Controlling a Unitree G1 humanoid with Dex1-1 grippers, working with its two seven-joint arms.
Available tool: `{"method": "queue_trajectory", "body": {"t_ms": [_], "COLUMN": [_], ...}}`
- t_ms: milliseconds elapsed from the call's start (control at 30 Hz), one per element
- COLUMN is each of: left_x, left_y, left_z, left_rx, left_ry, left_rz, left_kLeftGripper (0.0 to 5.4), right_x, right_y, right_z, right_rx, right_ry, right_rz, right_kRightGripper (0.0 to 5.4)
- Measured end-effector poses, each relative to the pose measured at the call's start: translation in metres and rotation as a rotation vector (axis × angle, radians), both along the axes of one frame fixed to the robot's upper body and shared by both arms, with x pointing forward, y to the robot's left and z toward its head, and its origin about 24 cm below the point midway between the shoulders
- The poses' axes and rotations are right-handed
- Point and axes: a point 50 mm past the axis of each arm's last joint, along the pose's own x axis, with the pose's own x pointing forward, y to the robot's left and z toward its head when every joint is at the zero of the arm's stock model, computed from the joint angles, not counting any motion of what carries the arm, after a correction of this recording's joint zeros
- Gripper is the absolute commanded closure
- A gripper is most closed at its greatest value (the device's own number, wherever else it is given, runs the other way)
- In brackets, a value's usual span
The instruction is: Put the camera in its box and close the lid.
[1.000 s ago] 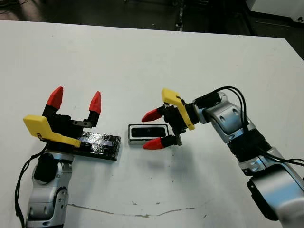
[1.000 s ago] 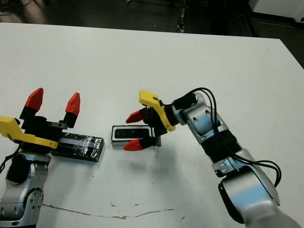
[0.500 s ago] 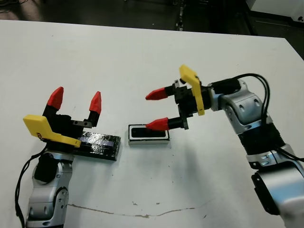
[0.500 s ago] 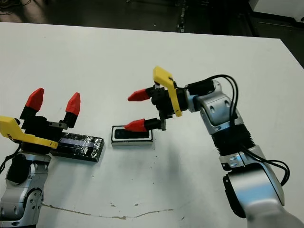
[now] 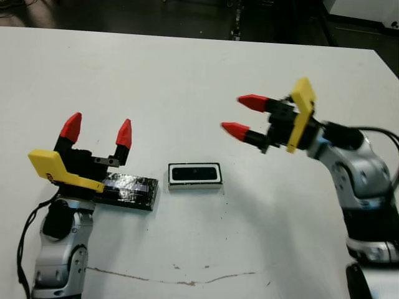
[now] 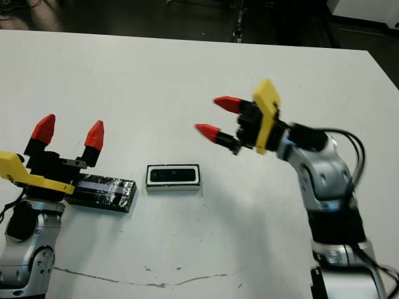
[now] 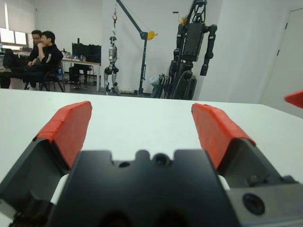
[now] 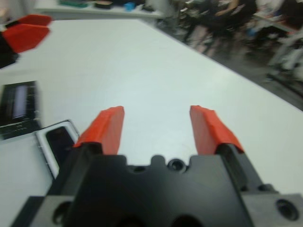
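Two hands empty, camera boxed, lid off.
Camera (image 5: 194, 174) sits in box (image 5: 195, 184) mid-desk (image 5: 187, 81); right hand (image 5: 245, 115) spread, raised clear. Left hand (image 5: 97, 129) spread above lid (image 5: 131, 190), likely next pickup.

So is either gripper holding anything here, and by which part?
Nothing is held. The left gripper and right gripper are both open and empty; the camera lies in the box, the lid on the table.
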Motion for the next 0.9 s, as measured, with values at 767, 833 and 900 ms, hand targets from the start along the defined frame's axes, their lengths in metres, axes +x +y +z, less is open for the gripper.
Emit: {"method": "queue_trajectory", "body": {"t_ms": [767, 833, 900], "left_x": [0.006, 0.011, 0.018], "left_y": [0.042, 0.047, 0.05], "left_z": [0.069, 0.084, 0.094], "left_rx": [0.604, 0.694, 0.735], "left_ry": [0.159, 0.218, 0.265], "left_rz": [-0.465, -0.556, -0.635], "left_kLeftGripper": [0.0, 0.0, 0.0], "right_x": [-0.078, -0.077, -0.076], "right_y": [-0.021, -0.021, -0.021], "right_z": [-0.056, -0.057, -0.058], "right_rx": [0.3, 0.305, 0.309], "right_ry": [0.11, 0.107, 0.109], "right_rz": [-0.451, -0.45, -0.451], "right_kRightGripper": [5.39, 5.39, 5.39]}}
